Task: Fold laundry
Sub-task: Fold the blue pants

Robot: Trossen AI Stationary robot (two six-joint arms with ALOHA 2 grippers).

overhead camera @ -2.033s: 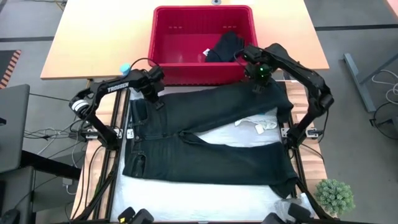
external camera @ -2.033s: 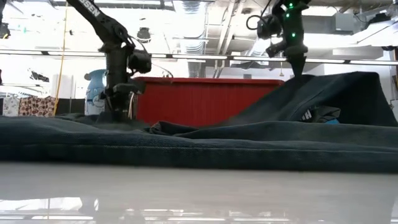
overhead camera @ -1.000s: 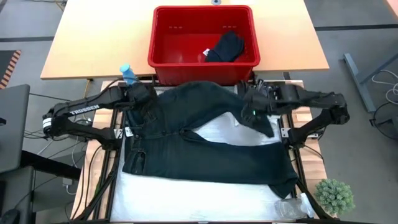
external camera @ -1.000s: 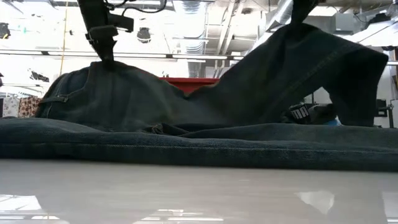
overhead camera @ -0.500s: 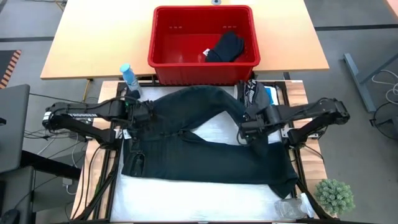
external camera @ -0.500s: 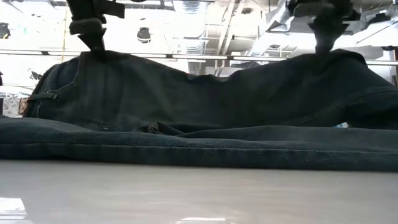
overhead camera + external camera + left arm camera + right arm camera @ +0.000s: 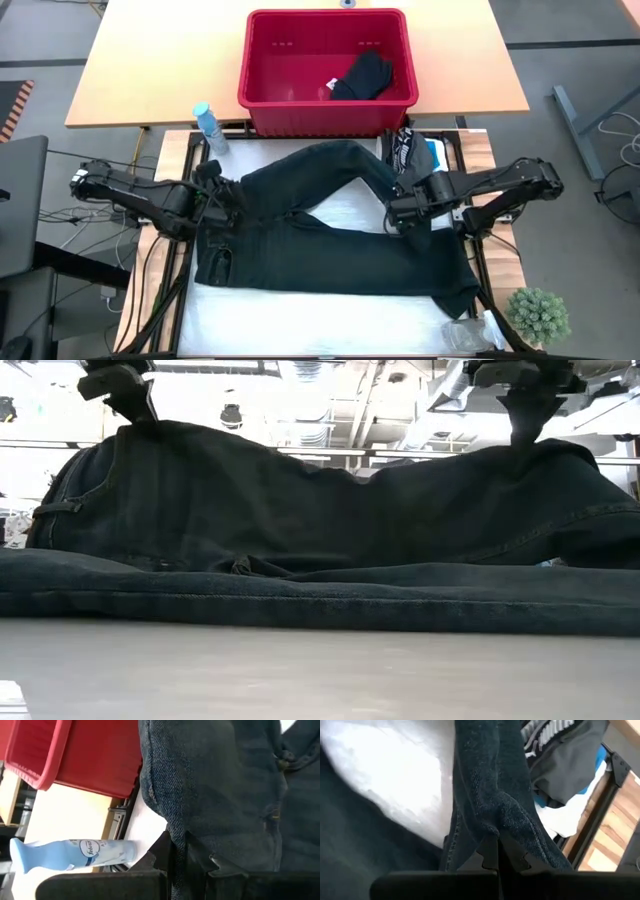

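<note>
Jeans (image 7: 330,250), dark denim, lie spread over the white work surface (image 7: 320,325) nearest the camera side of the table, one leg flat along the 6 o'clock edge and the other lifted into a ridge toward 12 o'clock. Left gripper (image 7: 213,190) at 9 o'clock pinches the waistband fabric with its fingers pressed together, and right gripper (image 7: 398,210) at 3 o'clock likewise clamps a fold of the raised leg. Farther off sit a grey garment (image 7: 402,148) and a blue spray bottle (image 7: 206,127), then the red basket (image 7: 262,90) at 12 o'clock holding a black garment (image 7: 362,76).
</note>
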